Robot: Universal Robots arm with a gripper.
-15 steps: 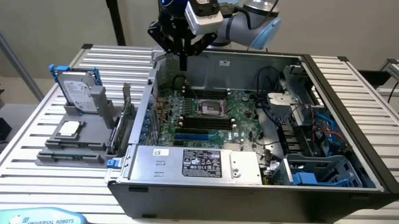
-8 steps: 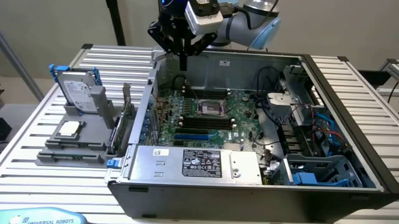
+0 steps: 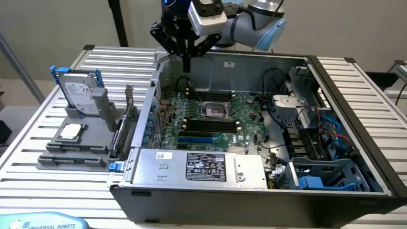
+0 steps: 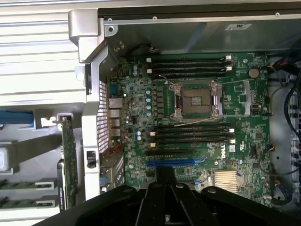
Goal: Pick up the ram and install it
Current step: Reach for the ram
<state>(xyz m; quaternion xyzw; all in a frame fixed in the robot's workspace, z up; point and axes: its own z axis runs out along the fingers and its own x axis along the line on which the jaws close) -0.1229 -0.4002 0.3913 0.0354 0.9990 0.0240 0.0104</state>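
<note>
Exterior view: my gripper (image 3: 187, 66), pinched shut and empty, hangs above the motherboard (image 3: 245, 109). Lowered like this, I could gouge it.

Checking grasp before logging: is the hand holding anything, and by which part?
Nothing held. The hand is shut with nothing between its fingers, above the open computer case.

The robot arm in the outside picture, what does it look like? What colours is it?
The arm is made of round silver-grey tubes, with a light blue cap on its joint. A pale grey camera box with a dark front sits on its wrist. The gripper is black, with chunky angled links that narrow down to thin fingers.
</note>
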